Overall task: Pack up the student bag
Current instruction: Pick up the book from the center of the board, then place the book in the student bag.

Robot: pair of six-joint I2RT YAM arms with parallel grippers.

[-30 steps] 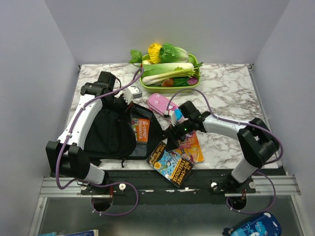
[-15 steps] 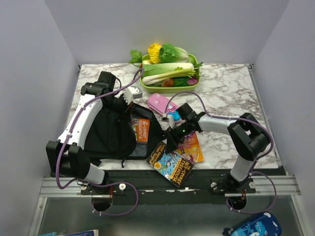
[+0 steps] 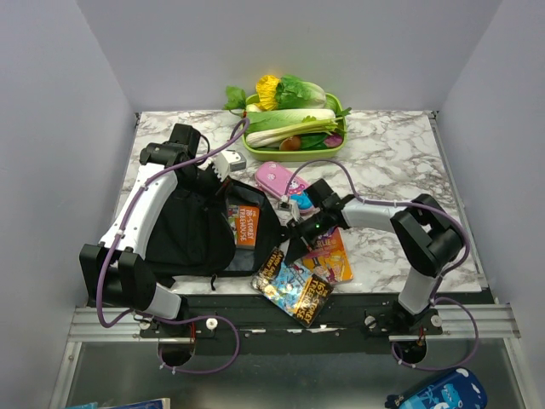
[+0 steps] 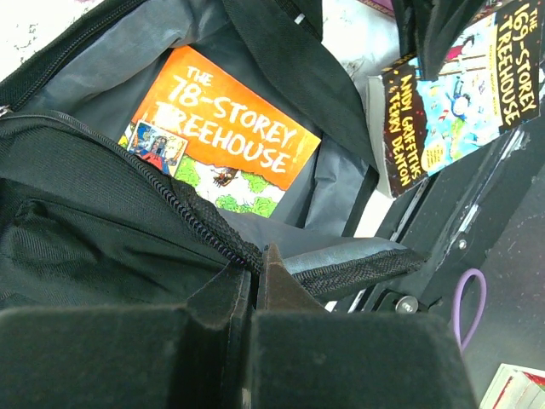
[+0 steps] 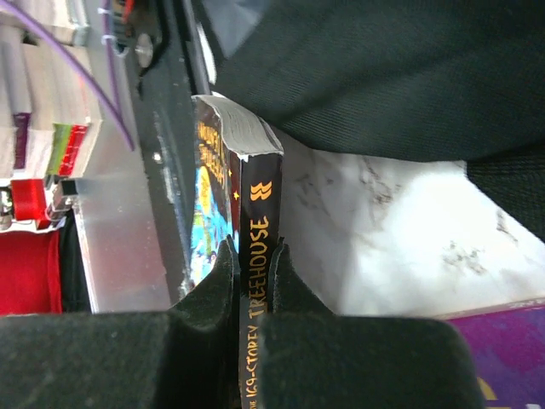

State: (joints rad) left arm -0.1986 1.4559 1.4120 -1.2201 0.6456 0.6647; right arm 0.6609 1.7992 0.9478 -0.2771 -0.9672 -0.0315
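Note:
The student bag, black with grey lining, lies open at the left of the table. An orange Treehouse book sits inside it. My left gripper is shut on the bag's zip rim and holds the mouth open; in the top view it is at the bag's far edge. My right gripper is shut on the dark spine of a second Treehouse book. That book lies at the table's front edge, just right of the bag, with the right gripper at its far end.
Another book with an orange and purple cover lies under the right arm. A pink pencil case lies behind it. A green tray of vegetables stands at the back. The black frame rail runs along the near edge.
My right gripper's jaws have gone from wide open to shut on the book's spine. The book has shifted slightly at the table's edge. The left arm has not moved.

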